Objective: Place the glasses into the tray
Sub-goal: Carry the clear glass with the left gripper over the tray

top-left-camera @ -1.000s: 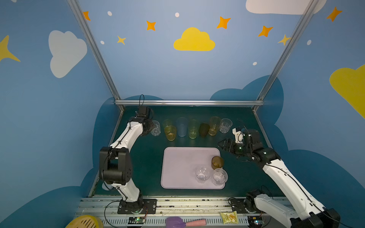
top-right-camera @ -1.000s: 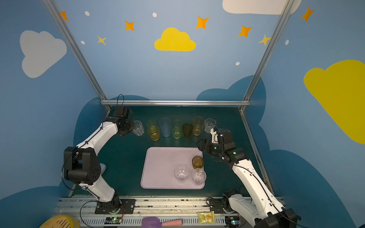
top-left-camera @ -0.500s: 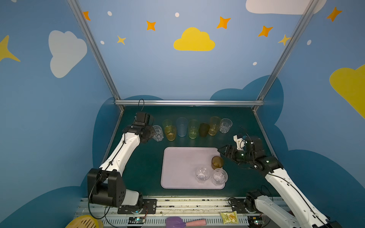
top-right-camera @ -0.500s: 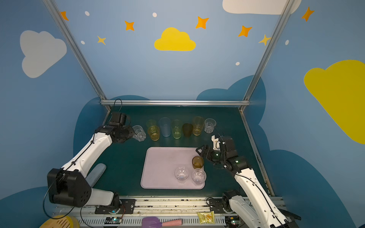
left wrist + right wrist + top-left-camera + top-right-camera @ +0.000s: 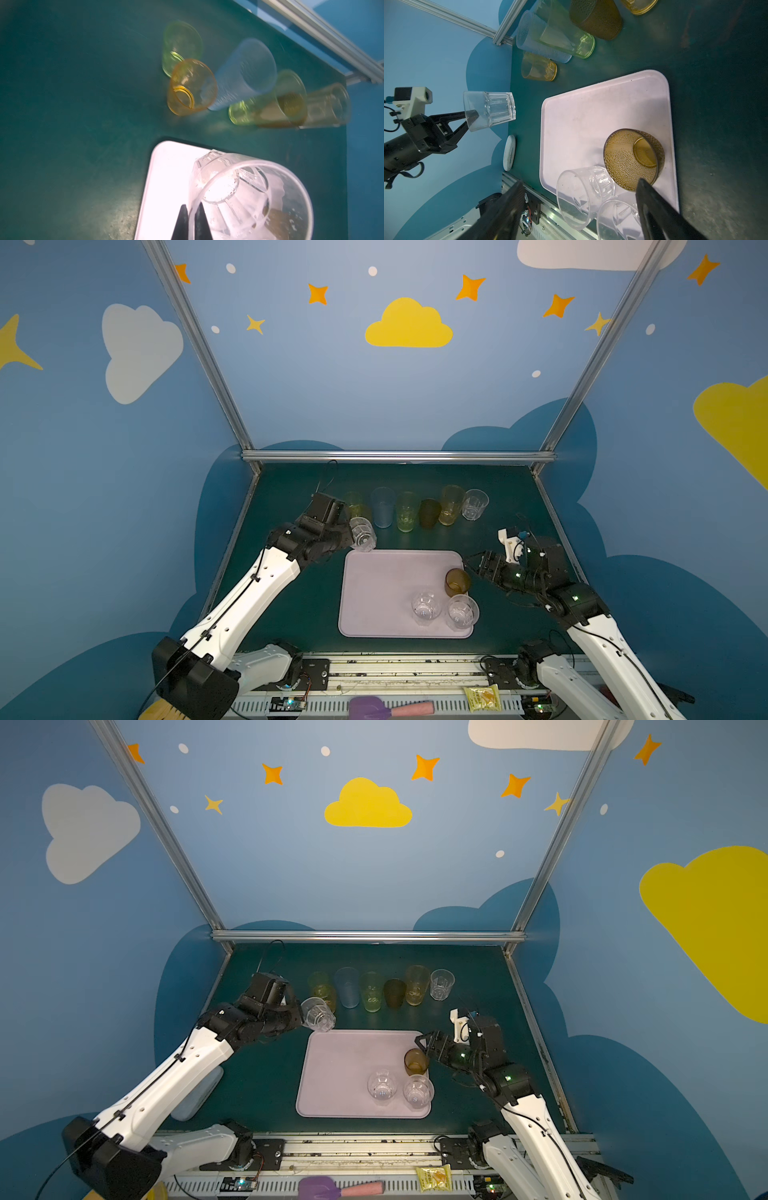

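Pinching clear faceted tumbler (image 5: pixel 363 534) in left gripper (image 5: pixel 352 532) over far-left tray (image 5: pixel 374 593) corner; right gripper (image 5: pixel 471 565) spread wide beside brown tumbler (image 5: pixel 457 581)

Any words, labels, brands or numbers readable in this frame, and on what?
No text can be read.
Yellow packet: print too small to read.
Held clear glass and tray: no marking seen.
Back wall: painted stars and clouds, no lettering.
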Controlling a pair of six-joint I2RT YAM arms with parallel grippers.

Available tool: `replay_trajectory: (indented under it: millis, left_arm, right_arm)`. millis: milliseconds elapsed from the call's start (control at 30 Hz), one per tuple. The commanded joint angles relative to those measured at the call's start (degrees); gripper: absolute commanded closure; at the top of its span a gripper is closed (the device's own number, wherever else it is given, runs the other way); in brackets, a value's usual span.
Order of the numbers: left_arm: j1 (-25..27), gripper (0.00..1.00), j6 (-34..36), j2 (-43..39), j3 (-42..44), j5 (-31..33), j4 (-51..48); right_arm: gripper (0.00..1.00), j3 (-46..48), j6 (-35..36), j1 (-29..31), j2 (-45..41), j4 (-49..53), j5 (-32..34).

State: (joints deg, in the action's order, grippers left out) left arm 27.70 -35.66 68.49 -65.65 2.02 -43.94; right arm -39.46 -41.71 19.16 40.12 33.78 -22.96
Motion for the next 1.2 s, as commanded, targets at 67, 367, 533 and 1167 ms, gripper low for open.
replay_trajectory:
  millis: [67,367,533,1167]
  left_arm:
    - [5.3,0.96,-2.6,1.3,0.5,1.9,1.5]
    - [13.8,0.96,-3.1,9.0,-3.9,4.3,2.1]
    - [15.8,0.96,-2.1,12.1,-4.6,4.9,2.5]
    - [22.5,0.96,-4.4,22.3,-6.6,4.5,4.8]
  right_arm:
    - [0.17,2.7,-1.0,-0.4,-3.4,-0.1,0.3]
    - [0.17,3.6,-0.9,-0.4,-7.3,0.1,-1.2]
    - [0.17,4.7,-1.3,-0.4,-9.7,1.6,-0.5]
    - [0.17,6.8,-3.1,-0.4,-14.8,4.0,0.4]
